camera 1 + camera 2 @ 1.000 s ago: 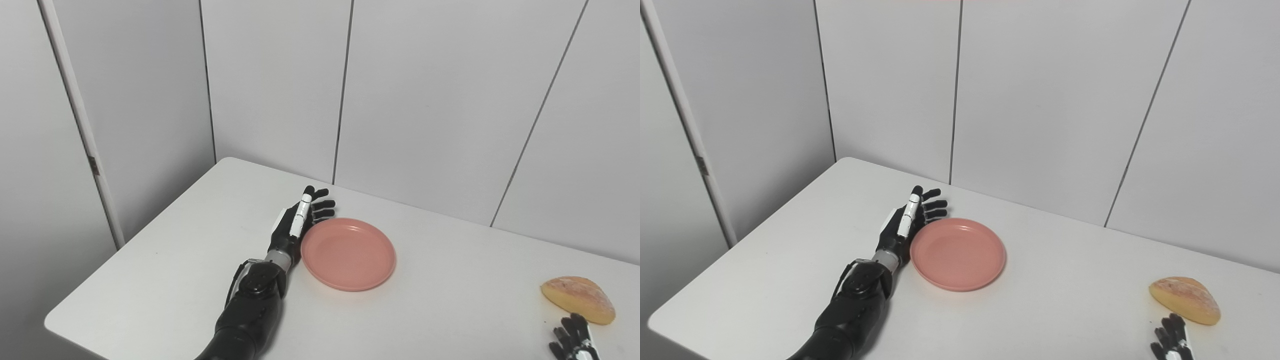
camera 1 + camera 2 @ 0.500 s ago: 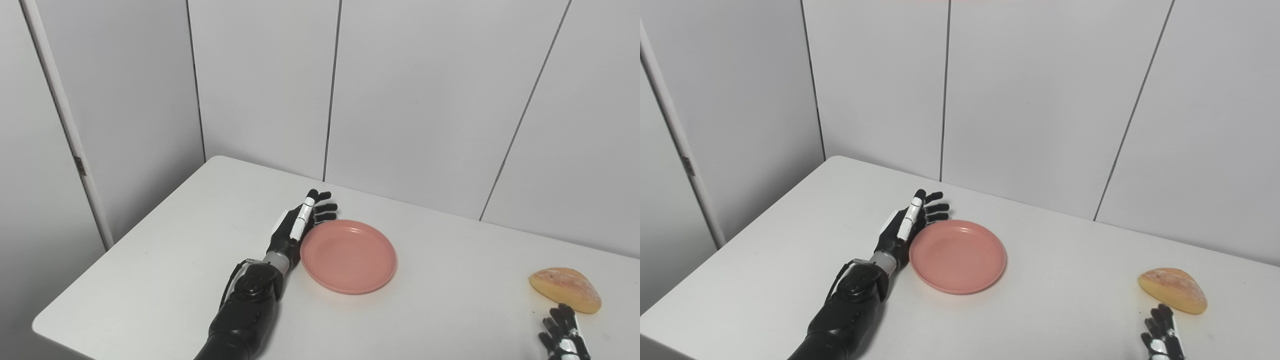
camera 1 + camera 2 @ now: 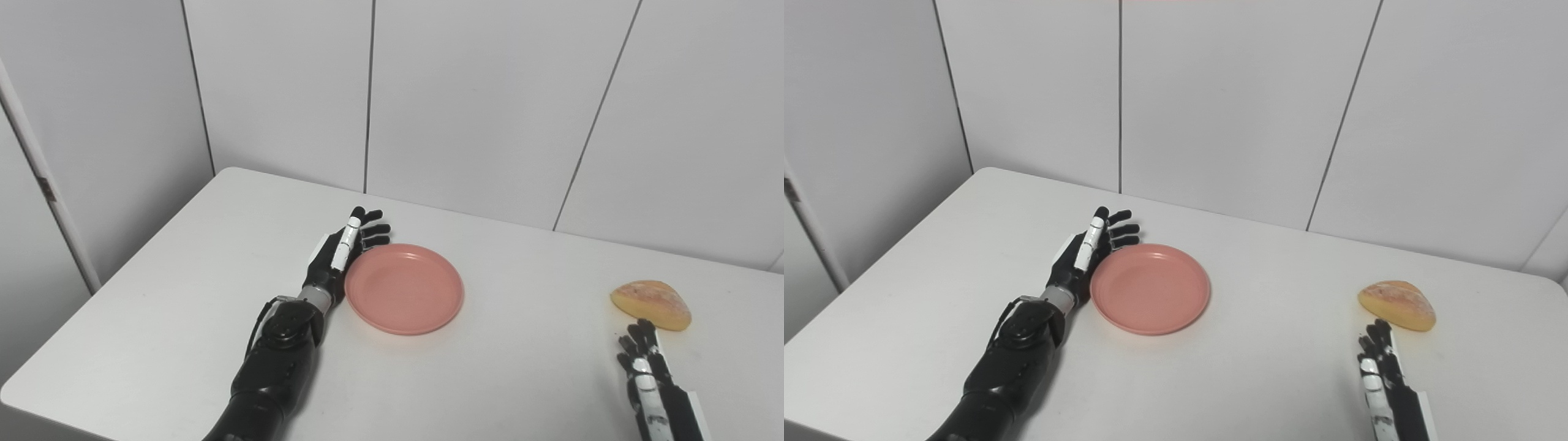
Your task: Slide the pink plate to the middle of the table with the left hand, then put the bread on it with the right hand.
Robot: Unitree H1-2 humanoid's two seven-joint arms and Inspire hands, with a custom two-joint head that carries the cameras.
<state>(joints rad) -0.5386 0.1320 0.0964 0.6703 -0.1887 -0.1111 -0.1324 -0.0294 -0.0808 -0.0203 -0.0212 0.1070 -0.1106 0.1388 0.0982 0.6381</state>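
Left hand (image 3: 340, 257): fingers apart, against pink plate's (image 3: 404, 288) left rim | Right hand (image 3: 649, 380): fingers apart, near side of bread (image 3: 650, 305)

The plate (image 3: 404, 288) is of a salmon pink colour, plain, with no pattern. The bread (image 3: 650, 304) is golden yellow, with a darker orange-brown crust on the top. The left hand (image 3: 343, 256) is black, with one white strip along a finger and a silver-grey ring at the wrist. The right hand (image 3: 648, 376) is also black with white segments. The table (image 3: 527, 380) is plain white. The wall panels (image 3: 478, 98) are light grey, divided by thin dark lines.
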